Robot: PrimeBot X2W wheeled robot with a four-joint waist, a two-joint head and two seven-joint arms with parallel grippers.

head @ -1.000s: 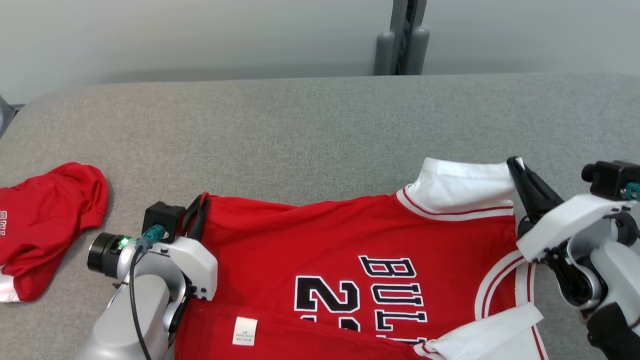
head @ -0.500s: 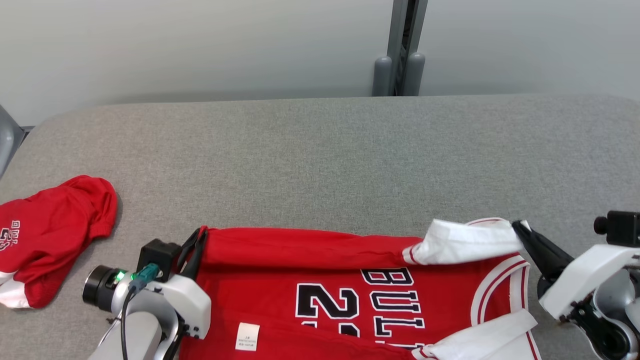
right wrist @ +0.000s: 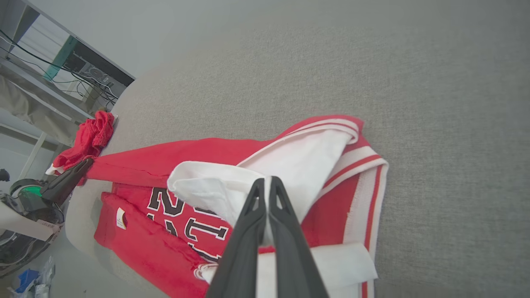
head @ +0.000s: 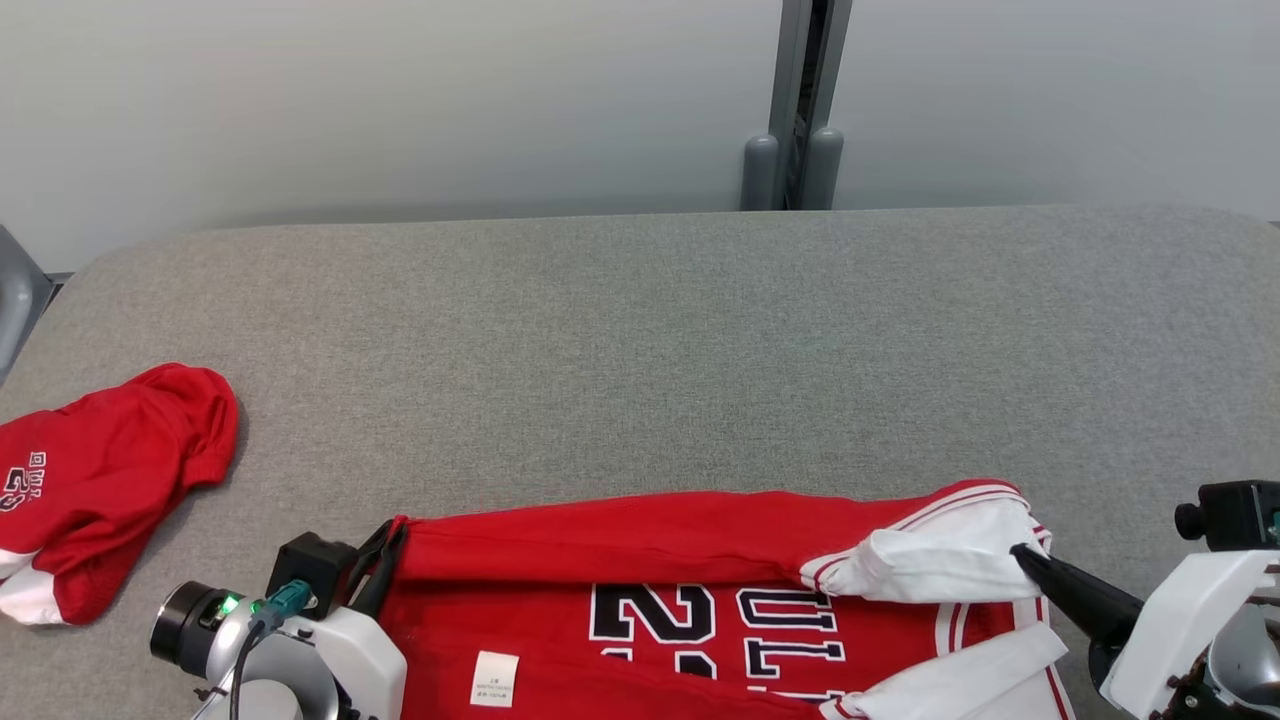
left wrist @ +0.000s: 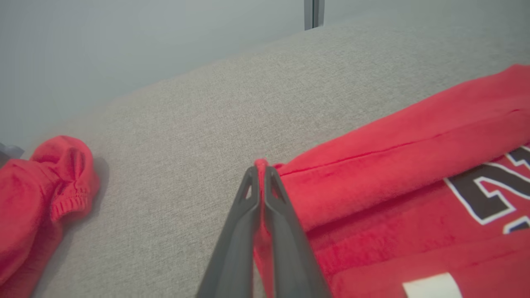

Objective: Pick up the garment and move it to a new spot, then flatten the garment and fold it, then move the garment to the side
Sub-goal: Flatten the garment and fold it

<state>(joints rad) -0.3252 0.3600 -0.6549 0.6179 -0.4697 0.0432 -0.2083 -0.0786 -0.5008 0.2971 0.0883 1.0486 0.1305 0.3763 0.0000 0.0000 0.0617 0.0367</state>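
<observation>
Along the near edge of the worktop (head: 640, 350), a red jersey (head: 700, 535) gripped at both ends

Along that near edge the red jersey was spread lengthwise. Its far side was doubled over toward the near edge, so that a plain red band was laid just above the black-and-white lettering. The left tool (head: 396, 528) was clenched on the jersey's far left corner, and in the left wrist view a sliver of red cloth was pinched between its fingertips. The right tool (head: 1020, 552) was clenched on the white sleeve (head: 930, 560) at the jersey's right end. In the right wrist view white cloth was caught between its closed fingers, and the sleeve was bunched in a loose fold over the red-and-white trim. A white label (head: 493, 678) was shown on the red cloth close to the near edge, just beside the left arm. A second red garment (head: 110, 480) was seen crumpled at the left edge of the worktop, well apart from the jersey. Beyond the far edge a grey post (head: 795, 150) was set against a pale wall.
</observation>
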